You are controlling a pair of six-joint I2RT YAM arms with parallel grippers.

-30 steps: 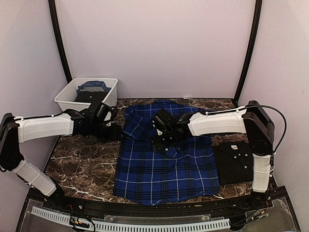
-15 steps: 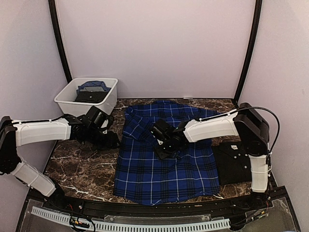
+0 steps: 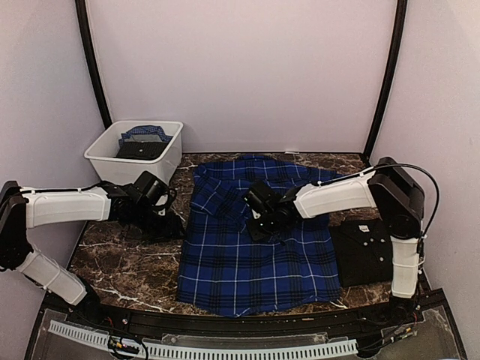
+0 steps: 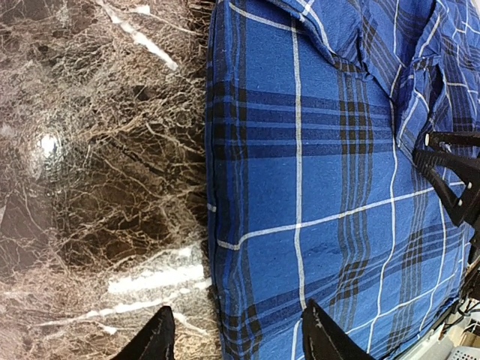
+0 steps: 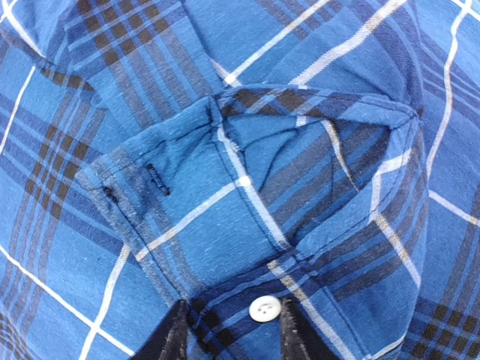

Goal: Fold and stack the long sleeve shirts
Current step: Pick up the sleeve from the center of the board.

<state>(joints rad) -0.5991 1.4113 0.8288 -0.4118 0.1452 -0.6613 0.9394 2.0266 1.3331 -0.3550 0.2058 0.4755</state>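
Note:
The blue plaid shirt (image 3: 255, 259) lies spread flat in the middle of the marble table (image 3: 127, 259). My right gripper (image 3: 264, 216) presses down on its middle. In the right wrist view the gripper (image 5: 234, 319) has its fingers narrowly apart, straddling a folded cuff (image 5: 247, 187) with a white button (image 5: 264, 308) between them. My left gripper (image 3: 169, 221) hovers at the shirt's left edge. In the left wrist view it (image 4: 236, 322) is open, one fingertip over marble and one over plaid cloth (image 4: 315, 187). The black shirt (image 3: 367, 251) lies folded at the right.
A white plastic tub (image 3: 105, 150) holding dark and blue cloth stands at the back left. Bare marble lies left of the shirt (image 4: 90, 150). The right arm's upright links stand over the black shirt's right side. Black frame posts rise at both back corners.
The right gripper's jaws have narrowed around the cuff, and it shifted slightly right and toward the front. The left gripper drew back toward the near left, to the shirt's left edge.

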